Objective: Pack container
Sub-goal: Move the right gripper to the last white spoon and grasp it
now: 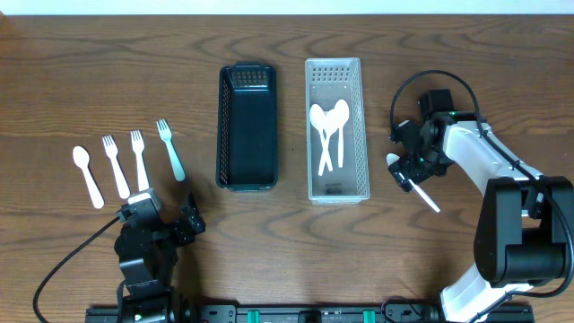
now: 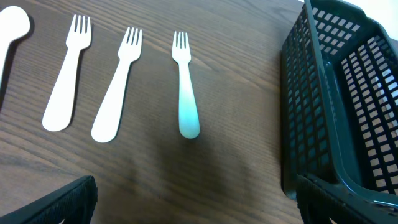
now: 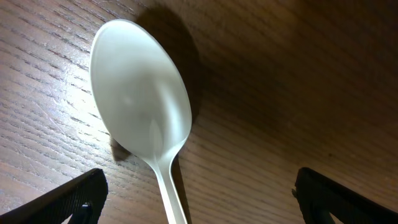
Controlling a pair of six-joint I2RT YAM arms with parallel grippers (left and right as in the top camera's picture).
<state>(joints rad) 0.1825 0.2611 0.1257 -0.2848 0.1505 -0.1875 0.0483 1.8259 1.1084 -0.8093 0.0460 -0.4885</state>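
A black mesh basket and a clear slotted container stand side by side at the table's middle. The clear one holds white spoons. At the left lie a white spoon, two white forks and a teal fork. My left gripper is open and empty, just near of them. The left wrist view shows the teal fork and the basket ahead of the open jaws. My right gripper is open, low over a white spoon on the table, its handle between the jaws.
The right arm's black cable loops above the table to the right of the clear container. The table's front edge with the arm bases is close behind the left gripper.
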